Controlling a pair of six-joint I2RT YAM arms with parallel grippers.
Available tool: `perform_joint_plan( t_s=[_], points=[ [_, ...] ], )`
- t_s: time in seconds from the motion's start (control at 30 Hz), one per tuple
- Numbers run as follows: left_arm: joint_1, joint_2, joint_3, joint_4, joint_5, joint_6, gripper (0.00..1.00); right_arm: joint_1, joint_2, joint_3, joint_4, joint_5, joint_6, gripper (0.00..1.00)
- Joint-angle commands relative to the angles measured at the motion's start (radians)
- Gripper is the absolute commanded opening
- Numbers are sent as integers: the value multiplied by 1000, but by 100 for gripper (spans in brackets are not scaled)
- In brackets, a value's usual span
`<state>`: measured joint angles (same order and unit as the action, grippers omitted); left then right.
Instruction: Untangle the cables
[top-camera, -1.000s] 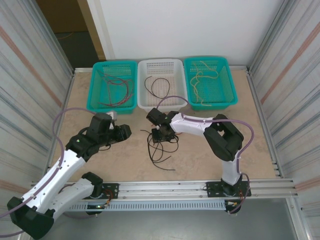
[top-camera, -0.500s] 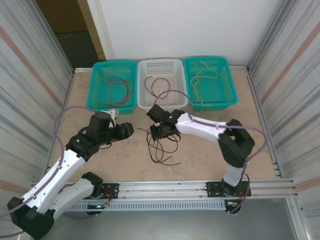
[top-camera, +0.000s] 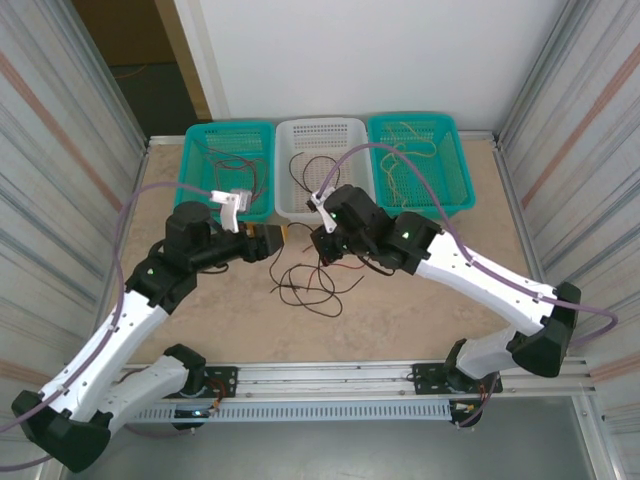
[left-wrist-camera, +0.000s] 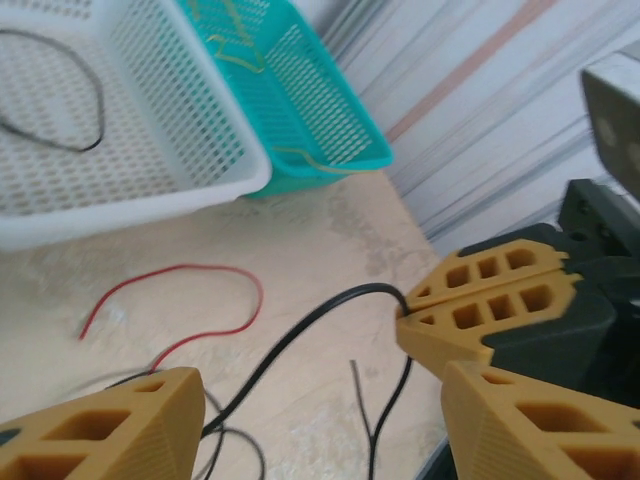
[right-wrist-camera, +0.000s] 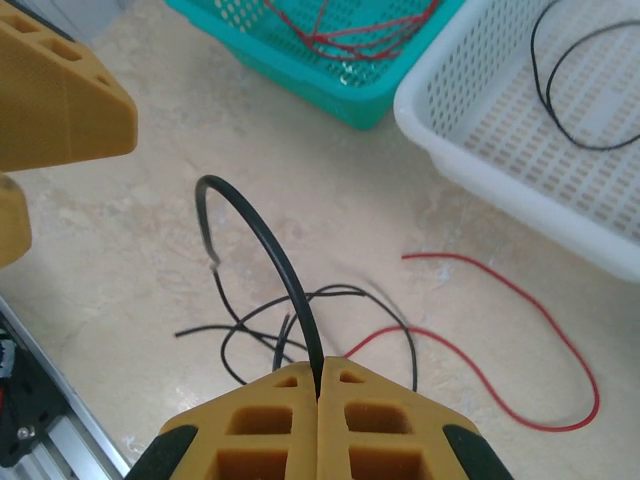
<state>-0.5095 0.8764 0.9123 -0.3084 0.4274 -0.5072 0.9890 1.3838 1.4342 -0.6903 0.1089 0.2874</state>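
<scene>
Right tool (right-wrist-camera: 318, 372) pinches black cable (right-wrist-camera: 285, 268), arm (top-camera: 470, 275) outstretched.

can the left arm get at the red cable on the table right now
Probably yes: the red cable lies looped on bare table ahead of the left arm, whose jaws stand open, and nothing covers that loop.

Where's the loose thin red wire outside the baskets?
Mid-table on the beige tabletop, just in front of the white perforated plastic basket; in the left wrist view the thin red wire lies left of the black wire the right gripper pinches.
</scene>
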Motion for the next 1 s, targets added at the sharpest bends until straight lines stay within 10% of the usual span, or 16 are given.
perform_joint_plan(
  t_s=[0.0,0.57,0.77,0.97],
  points=[
    [9,1,37,17,82,72,59,9,-43,59,-27,-2,-57,0],
    [-10,45,45,34,33,134,62,-17,-129,97,55,-133,-17,0],
    [-32,76,61,106,56,132,45,-31,-135,92,70,-163,1,0],
    [-37,101,110,103,67,143,5,-49,-129,83,75,-152,8,0]
  ],
)
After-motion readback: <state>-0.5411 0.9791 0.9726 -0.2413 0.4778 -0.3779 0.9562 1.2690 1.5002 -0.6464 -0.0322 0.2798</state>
